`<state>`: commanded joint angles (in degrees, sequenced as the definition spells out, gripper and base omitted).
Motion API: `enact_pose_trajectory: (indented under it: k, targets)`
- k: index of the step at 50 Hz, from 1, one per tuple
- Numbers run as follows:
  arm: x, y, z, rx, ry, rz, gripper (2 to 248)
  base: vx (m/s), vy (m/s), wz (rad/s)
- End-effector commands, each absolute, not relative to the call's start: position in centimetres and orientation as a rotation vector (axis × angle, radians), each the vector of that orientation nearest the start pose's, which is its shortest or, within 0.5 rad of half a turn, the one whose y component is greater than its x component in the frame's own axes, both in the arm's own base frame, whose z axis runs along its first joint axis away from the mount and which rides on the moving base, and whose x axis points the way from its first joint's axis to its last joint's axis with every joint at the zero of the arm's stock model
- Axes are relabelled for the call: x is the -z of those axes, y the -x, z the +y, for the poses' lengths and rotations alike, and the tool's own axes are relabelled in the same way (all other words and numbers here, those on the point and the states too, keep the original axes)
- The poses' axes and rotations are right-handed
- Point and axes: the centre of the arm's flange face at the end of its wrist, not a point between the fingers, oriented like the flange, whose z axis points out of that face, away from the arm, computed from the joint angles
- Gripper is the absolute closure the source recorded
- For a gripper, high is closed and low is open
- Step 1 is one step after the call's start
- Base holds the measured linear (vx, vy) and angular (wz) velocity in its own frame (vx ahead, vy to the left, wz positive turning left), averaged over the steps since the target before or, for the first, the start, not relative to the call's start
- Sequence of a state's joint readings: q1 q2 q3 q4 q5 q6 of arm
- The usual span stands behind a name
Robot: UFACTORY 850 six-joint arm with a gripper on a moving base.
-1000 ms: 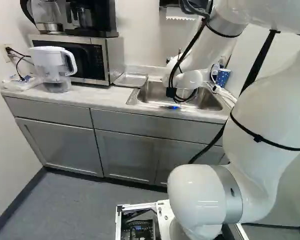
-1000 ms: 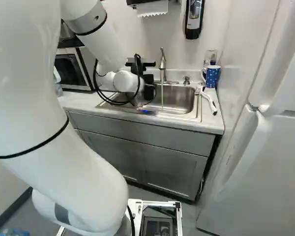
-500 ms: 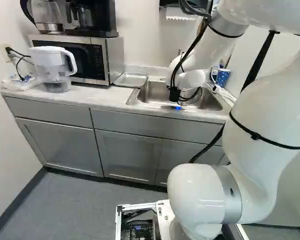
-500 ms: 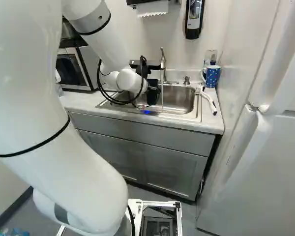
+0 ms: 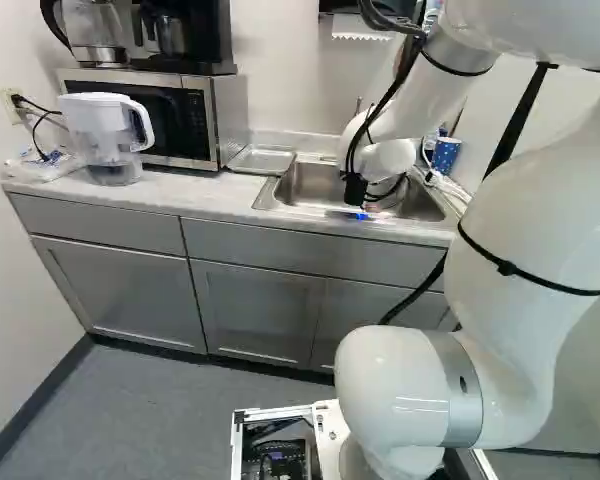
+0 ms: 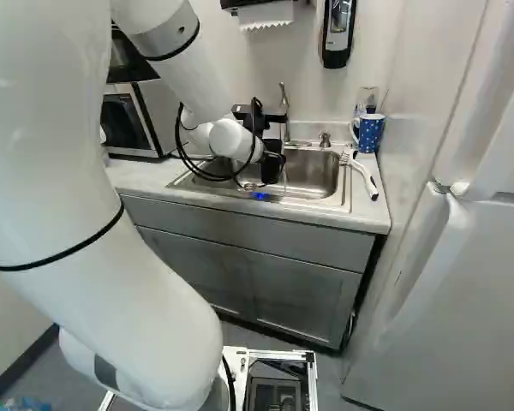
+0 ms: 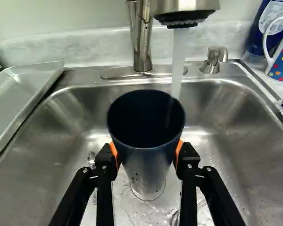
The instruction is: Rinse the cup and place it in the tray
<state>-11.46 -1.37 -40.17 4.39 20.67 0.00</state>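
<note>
Grey cabinets [image 5: 110,290] carry a pale stone-like desk [image 5: 210,193], and into this desk is set a steel sink [image 7: 226,117]. White wall stands behind, and grey floor [image 5: 170,410] lies below. At the left of the left base view I see a microwave [image 5: 135,115] with a coffee maker [image 5: 195,35] on its top, and beside them a clear water pitcher [image 5: 100,125] with white lid and handle. Tall white fridge [image 6: 463,282] closes the right side of the right base view.

Both orange-padded fingers [image 7: 104,165] press on the cup [image 7: 148,160] from two opposite sides; they stand apart only by the cup's width. The cup is dark blue and is held with its mouth up, over the sink. From the faucet [image 7: 141,42] a stream of water [image 7: 178,61] comes down to the cup at its far rim. Whether the cup touches the bottom of the sink, I cannot tell.

Small print is on the label of the blue bottle [image 7: 259,30], which stands behind the dotted mug [image 6: 371,133]. The wall dispenser [image 6: 338,34] also carries a pale label, too small for me to tell more.

The metal tray [image 5: 263,160] lies on the desk between microwave and sink, near the sink's rim. Between the cup and both side walls of the sink there is free space. The brush [image 6: 364,175] lies along the other side of the sink, near the mug.
</note>
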Motion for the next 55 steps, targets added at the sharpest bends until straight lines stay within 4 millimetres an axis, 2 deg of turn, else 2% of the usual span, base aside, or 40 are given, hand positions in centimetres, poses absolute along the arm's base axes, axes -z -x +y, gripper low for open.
enact_pose_trajectory:
  k: [33,55]
  targets:
    - [-47.0,-46.3,-11.6,1.604,2.788,0.462,125,0.0,0.0,0.0]
    - [-47.0,-46.9,-11.9,1.605,2.788,0.467,125,0.0,0.0,0.0]
